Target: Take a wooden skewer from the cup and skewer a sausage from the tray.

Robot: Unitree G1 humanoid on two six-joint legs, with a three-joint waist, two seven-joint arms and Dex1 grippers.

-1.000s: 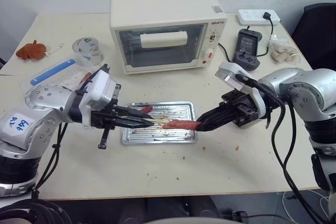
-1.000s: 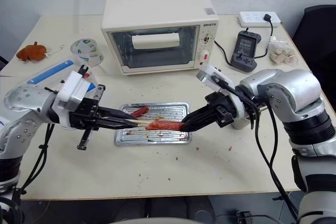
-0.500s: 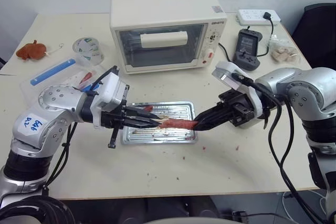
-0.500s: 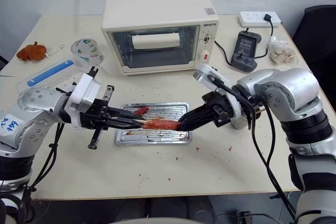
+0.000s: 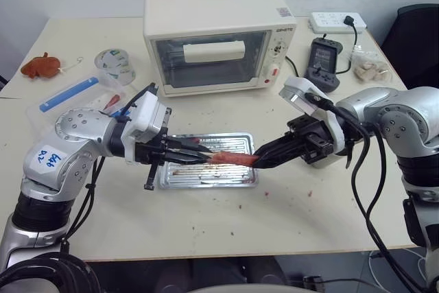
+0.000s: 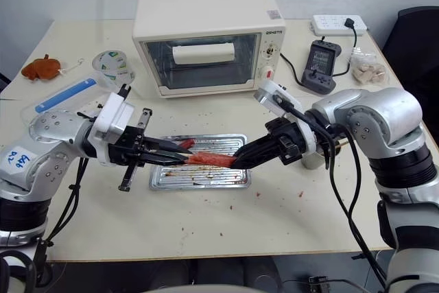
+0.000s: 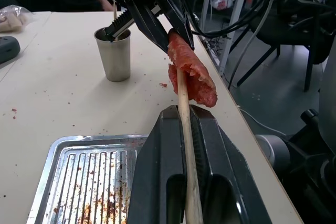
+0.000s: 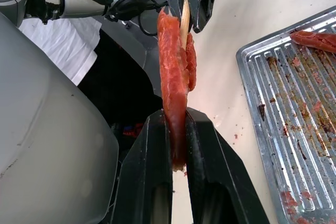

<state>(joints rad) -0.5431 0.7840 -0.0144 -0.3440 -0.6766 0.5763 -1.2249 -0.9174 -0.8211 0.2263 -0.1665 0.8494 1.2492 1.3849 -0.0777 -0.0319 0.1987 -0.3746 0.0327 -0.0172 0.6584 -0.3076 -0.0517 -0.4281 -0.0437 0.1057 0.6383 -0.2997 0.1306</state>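
Reddish sausage [image 5: 232, 158] is gripped by the right hand [image 5: 258, 161]; left hand [image 5: 203, 160] pinches the skewer [image 7: 185, 109].

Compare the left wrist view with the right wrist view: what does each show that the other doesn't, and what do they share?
Left wrist view alone: the cup standing on the table beyond the tray, a stick rising from it, and the skewer clamped between the left gripper's shut fingers.
Right wrist view alone: a second sausage lying in the tray, and the right gripper shut on the held sausage's end.
Both: the held sausage, split where the skewer enters it, held between the two grippers, and the greasy tray.
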